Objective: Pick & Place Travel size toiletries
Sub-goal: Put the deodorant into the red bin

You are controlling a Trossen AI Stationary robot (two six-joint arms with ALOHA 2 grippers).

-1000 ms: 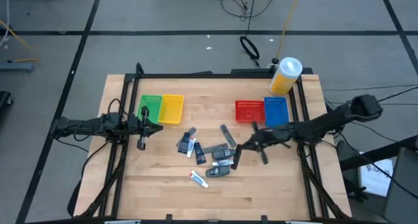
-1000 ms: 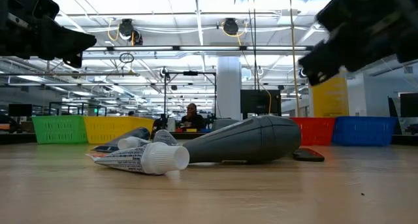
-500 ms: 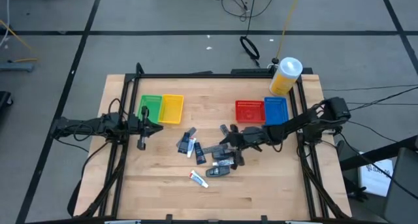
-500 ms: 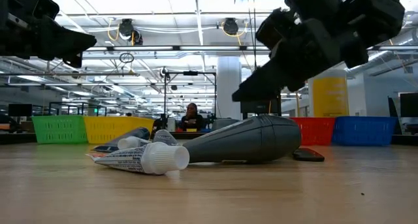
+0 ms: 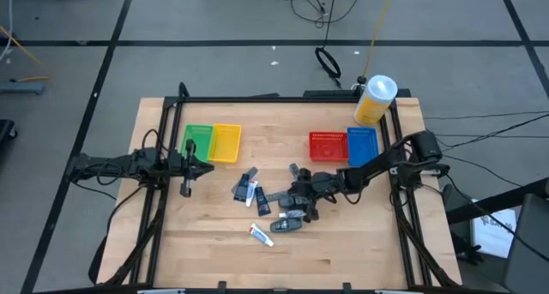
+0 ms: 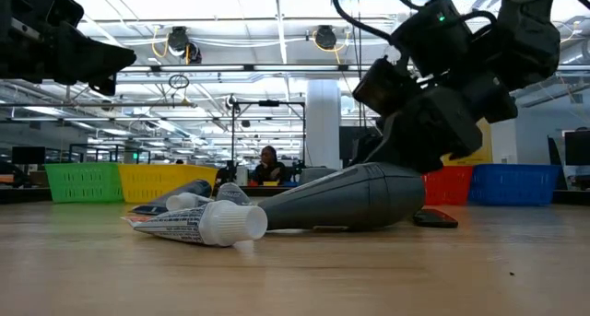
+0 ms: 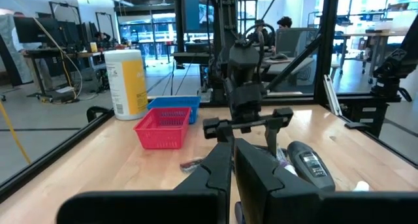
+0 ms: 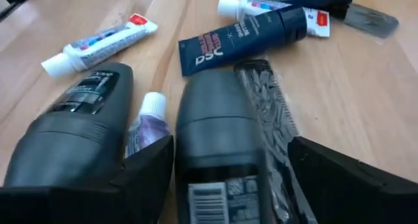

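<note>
— High view first: the right gripper (image 5: 302,201) is down in the middle of the travel size toiletries (image 5: 273,201), which lie scattered on the table (image 5: 214,260) between the basket pairs; the left gripper (image 5: 185,188) waits far off to the other side, beside the green basket (image 5: 197,141) and yellow basket (image 5: 226,142), fingers pressed together on nothing.

— Why so low into the heap?

— To straddle one piece, I'd say; the right wrist view shows the fingers spread wide with a dark grey bottle (image 8: 219,129) lying lengthwise between them, nothing clamped yet; a second grey bottle (image 8: 78,119) sits just outside one finger, a small white-capped tube (image 8: 149,113) wedged between the two bottles.

— And beyond the fingertips?

— A dark blue tube (image 8: 245,38) lies crosswise; off to one side of it, the white tube with red-blue marks (image 8: 98,44); from above both kinds can be made out too.

— Does the low view add anything?

— It shows the gripper head bearing right down over the big grey bottle (image 6: 346,198); whether the tips touch the wood is hidden; the red basket (image 5: 328,146) and blue basket (image 5: 362,144) stand behind it.
</note>
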